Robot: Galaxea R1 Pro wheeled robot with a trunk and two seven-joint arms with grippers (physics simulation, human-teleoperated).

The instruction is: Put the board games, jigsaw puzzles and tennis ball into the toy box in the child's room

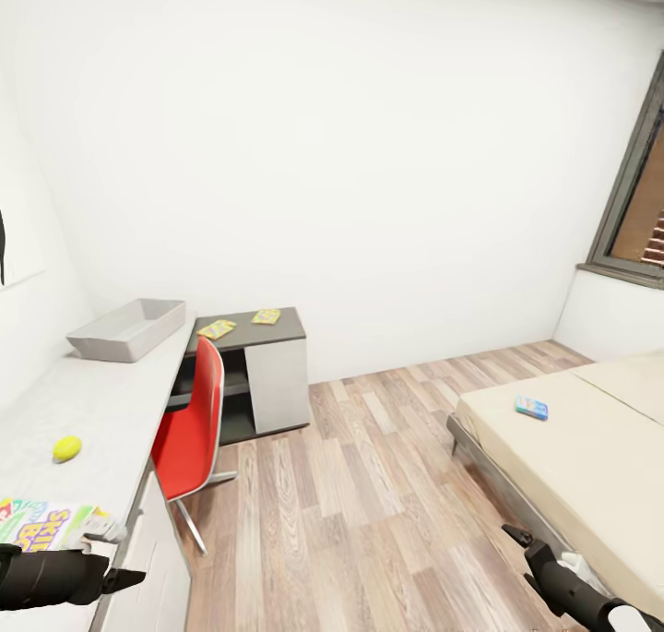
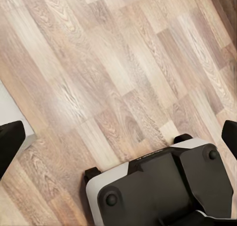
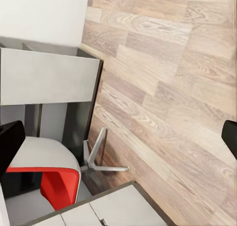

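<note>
SKIP-BO board game (image 1: 41, 525), partly cut off

red chair (image 1: 189, 434), yellow-green tennis ball (image 1: 66, 448), light grey toy box (image 1: 128, 329)

On your left, the surface (image 1: 101, 411) carries the grey toy box (image 1: 129, 328) far along, the tennis ball (image 1: 66, 448) nearer and the SKIP-BO board game (image 1: 41, 525) nearest; its dark far end holds two jigsaw puzzles (image 1: 216, 329). On your right, the bed (image 1: 590, 457) bears one small blue box (image 1: 531, 408).

On the table (image 1: 101, 401) lie the grey toy box (image 1: 129, 328), two jigsaw puzzles (image 1: 216, 329), a tennis ball (image 1: 66, 448) and the SKIP-BO game (image 1: 41, 525).
</note>
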